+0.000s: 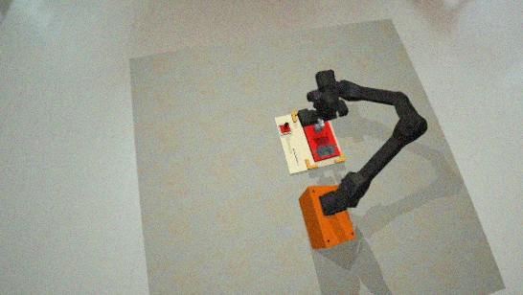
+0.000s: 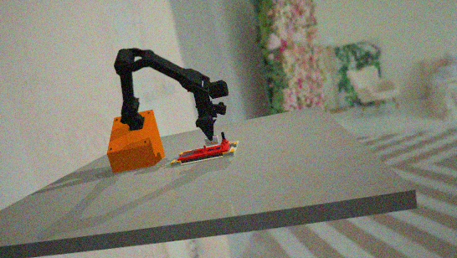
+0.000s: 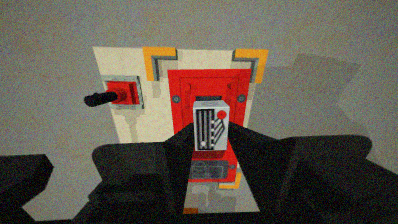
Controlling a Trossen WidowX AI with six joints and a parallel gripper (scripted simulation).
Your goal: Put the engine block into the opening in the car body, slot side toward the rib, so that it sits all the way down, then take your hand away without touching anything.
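Wrist view, items listed from largest down.

Desk point(image 2: 293, 176): grey slab, carrying all items below.

Base pedestal point(image 1: 313, 225): orange block at the desk's near side, arm rooted on top.

Arm point(image 1: 402, 129): black, elbow bent, wrist reaching down over the fixture.

Cream plate point(image 3: 122, 125): flat board under the car body, orange corner brackets at its edges, a small red socket with a black peg point(image 3: 97, 98) just beside the body on the left of the wrist view.

Car body point(image 3: 187, 85): red, flat, lying on the plate; dark opening near its middle, mostly hidden behind the held block. Rib not distinguishable.

Claw point(image 3: 211, 137): part-way closed, clamped on the engine block by its two opposite side faces, black fingers flanking it low down.

Engine block point(image 3: 211, 123): small grey box, striped face with a red dot, held upright directly above the opening. Seated or merely hovering: cannot tell; in the exterior view it appears just over the body point(image 2: 213, 140).

Handling judgement: rigid, light, compact, with smooth faces likely to slip or twist under a weak pinch. Best hold: flat parallel sides, as now, leaving the underside free for entry. Slot orientation toward the rib cannot be confirmed from these views.
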